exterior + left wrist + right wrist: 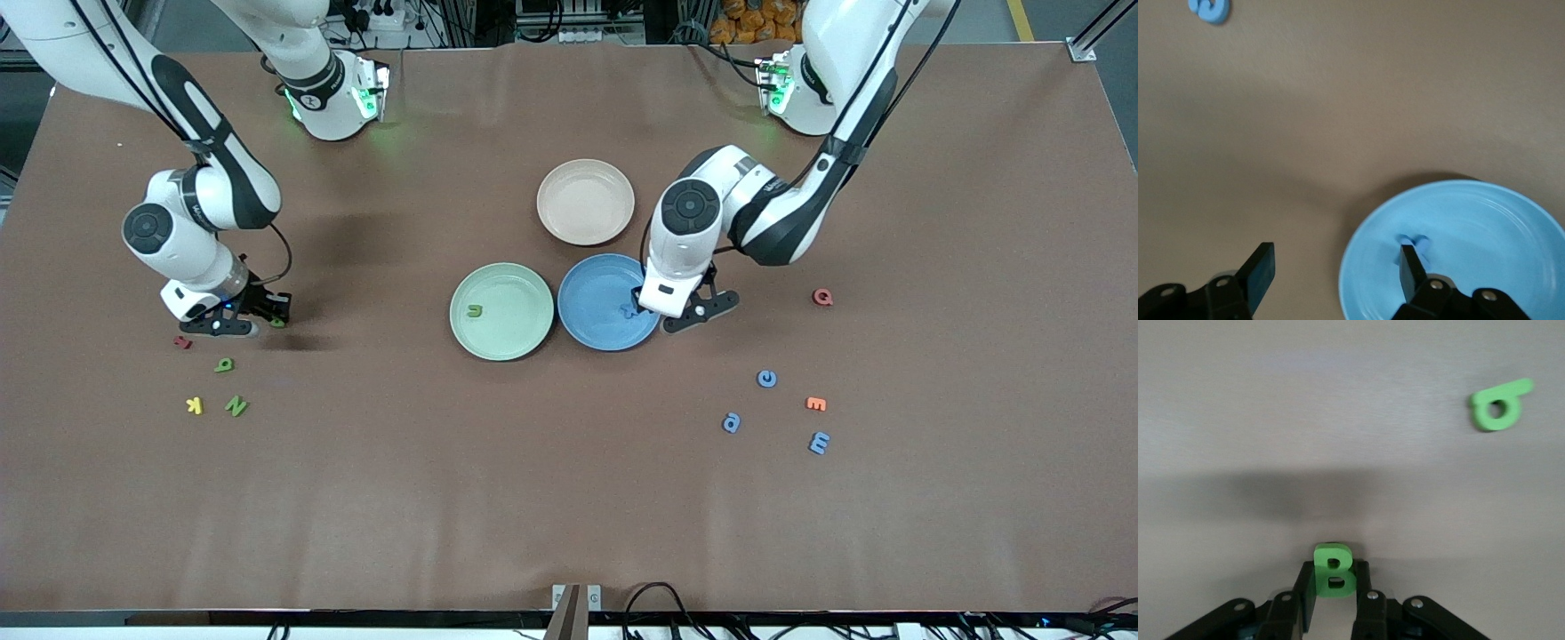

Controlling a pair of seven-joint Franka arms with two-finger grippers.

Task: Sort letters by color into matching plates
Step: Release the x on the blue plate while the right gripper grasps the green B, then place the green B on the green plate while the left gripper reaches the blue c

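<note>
My right gripper (pixel 1333 588) is shut on a green letter B (pixel 1333 570), low over the table at the right arm's end (pixel 271 316). Two more green letters (pixel 225 364) (pixel 236 405) lie nearer the front camera; one shows in the right wrist view (pixel 1498 407). The pale green plate (pixel 516 331) holds one green letter (pixel 475 310). My left gripper (pixel 677 312) (pixel 1337 273) is open over the rim of the blue plate (pixel 594 292) (pixel 1485 227). A blue letter (pixel 629 310) (pixel 1415 245) lies in that plate beside one finger. Three blue letters (pixel 766 379) (pixel 731 422) (pixel 819 442) lie on the table.
A beige-pink plate (pixel 585 201) sits farther from the front camera than the other two plates. A red letter (pixel 182 341) and a yellow one (pixel 194 405) lie by the green letters. An orange letter (pixel 816 404) and a red one (pixel 822 297) lie near the blue letters.
</note>
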